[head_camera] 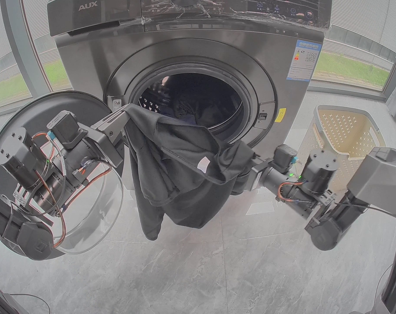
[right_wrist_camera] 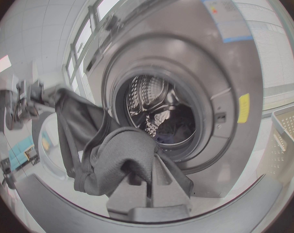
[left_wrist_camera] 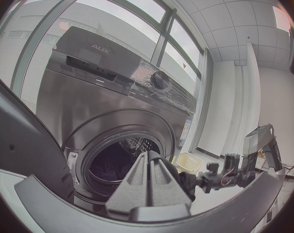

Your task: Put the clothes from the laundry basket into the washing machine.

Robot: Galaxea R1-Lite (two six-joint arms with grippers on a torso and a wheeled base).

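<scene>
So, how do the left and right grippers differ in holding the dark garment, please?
The left gripper holds its end higher, beside the open door; the right gripper holds lower, nearer the laundry basket. The left gripper pinches a thin edge; the right gripper has cloth bunched over its fingers. Both are shut on the garment.

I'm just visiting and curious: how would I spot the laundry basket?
Start at the big grey washer. Just right of it, on the floor, is the basket. It is the only pale beige thing, its walls full of holes.
</scene>
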